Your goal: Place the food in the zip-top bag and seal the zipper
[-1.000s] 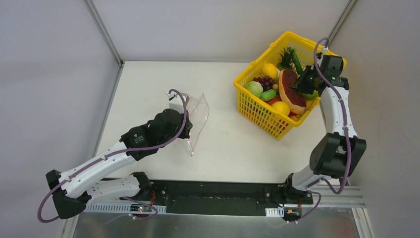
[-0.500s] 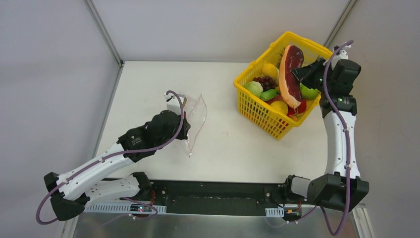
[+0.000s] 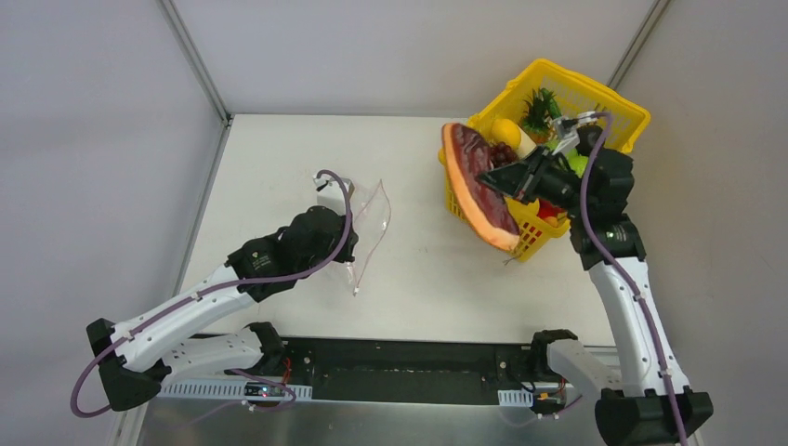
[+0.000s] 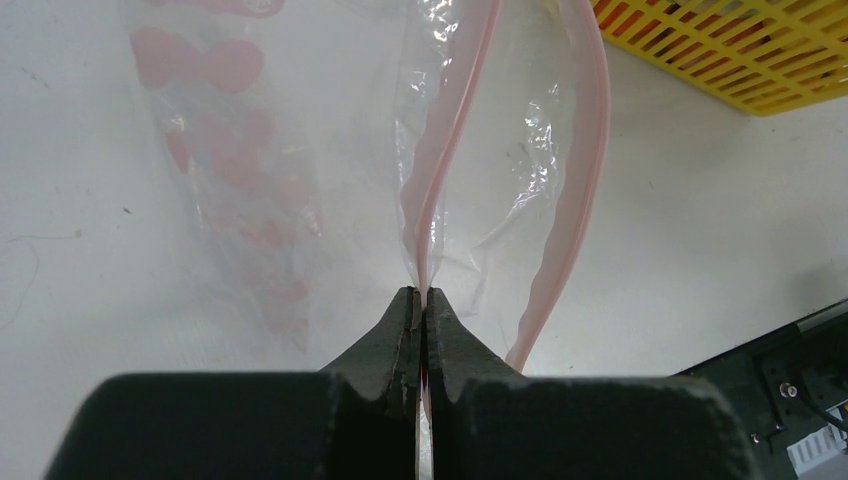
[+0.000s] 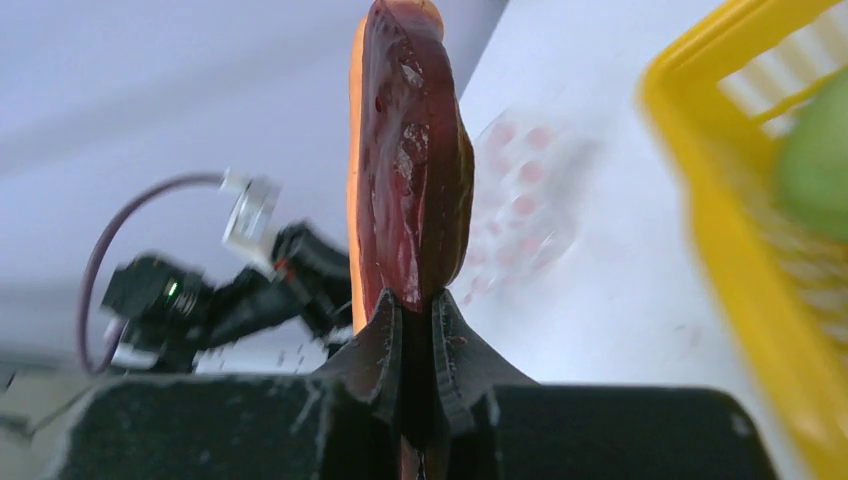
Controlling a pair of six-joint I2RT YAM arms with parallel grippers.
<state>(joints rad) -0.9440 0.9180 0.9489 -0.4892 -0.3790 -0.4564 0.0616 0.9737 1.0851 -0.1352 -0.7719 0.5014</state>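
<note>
White and matte, the surface (image 3: 279,167) lies between plain grey walls (image 3: 93,139), with a yellow lattice basket (image 3: 613,104) at about 2 o'clock and the zip-top bag (image 3: 374,216) at about 9 o'clock from its middle. The left gripper (image 4: 422,300) is clenched on one lip of the bag's mouth, pinching that side of the pink-red zipper (image 4: 595,150). The other lip bows away toward 3 o'clock in the wrist view, so the mouth gapes in a narrow leaf shape. The right gripper (image 5: 415,300) grasps a toy steak (image 3: 479,186) by its thin edge and holds it in the air at the basket's 9 o'clock side, well apart from the bag. A pineapple (image 3: 539,107) and grapes (image 3: 502,153) lie in the basket. The steak looks like a rigid, glossy plastic slab, dark red with an orange-tan rim, and is probably light. Held only by its edge, it could pivot or slip between the jaws. The bag is thin, crinkled, clear film printed with faint pink shapes; it is soft and likely to collapse, so the stiffer zipper strip seems the best place to hold it. The slab probably needs to enter narrow end first
</note>
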